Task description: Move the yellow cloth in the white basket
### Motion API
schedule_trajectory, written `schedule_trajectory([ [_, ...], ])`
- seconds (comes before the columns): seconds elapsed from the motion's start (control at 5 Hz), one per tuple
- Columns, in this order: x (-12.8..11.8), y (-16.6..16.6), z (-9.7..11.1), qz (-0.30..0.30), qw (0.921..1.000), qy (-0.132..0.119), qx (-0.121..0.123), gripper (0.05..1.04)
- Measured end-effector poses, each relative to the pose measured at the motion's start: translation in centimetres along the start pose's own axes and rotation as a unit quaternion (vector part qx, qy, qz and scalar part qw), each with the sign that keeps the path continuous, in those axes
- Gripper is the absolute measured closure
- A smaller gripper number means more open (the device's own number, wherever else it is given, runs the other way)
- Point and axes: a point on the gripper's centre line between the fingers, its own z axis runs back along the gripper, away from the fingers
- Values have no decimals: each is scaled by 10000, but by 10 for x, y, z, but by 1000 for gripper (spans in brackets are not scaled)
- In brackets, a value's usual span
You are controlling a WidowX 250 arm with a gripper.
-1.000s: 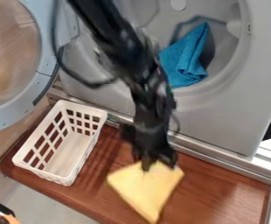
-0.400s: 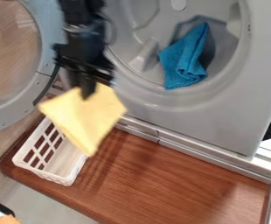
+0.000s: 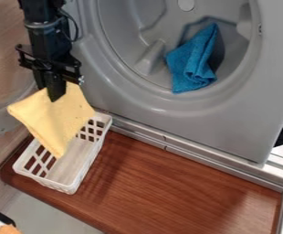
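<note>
Just under end effector [image 3: 55, 95], yellow cloth [image 3: 54, 119] hangs w/ upper pt gripped.

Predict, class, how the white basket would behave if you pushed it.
The basket is probably light for its size, since its walls look thin and are full of holes. Being boxy, it would likely slide rather than roll, and the board under it looks smooth enough to allow that.

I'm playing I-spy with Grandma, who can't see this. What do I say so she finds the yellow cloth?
Start at the big grey machine. Down to its left is a white basket, partly hidden by the yellow cloth dangling from the black tool. The other cloth is blue and lies inside the machine.
</note>
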Motion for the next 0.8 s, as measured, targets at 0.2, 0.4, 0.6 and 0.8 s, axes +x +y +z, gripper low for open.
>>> schedule_trajectory([
  [0.2,-2,-1,-3,-35,10000,10,8,797],
  [0.4,-3,-7,-8,-51,10000,26,-1,506],
  [0.6,-2,-11,-4,-112,9999,-86,93,210],
  [0.8,-3,-19,1,-200,9996,-152,119,73],
])
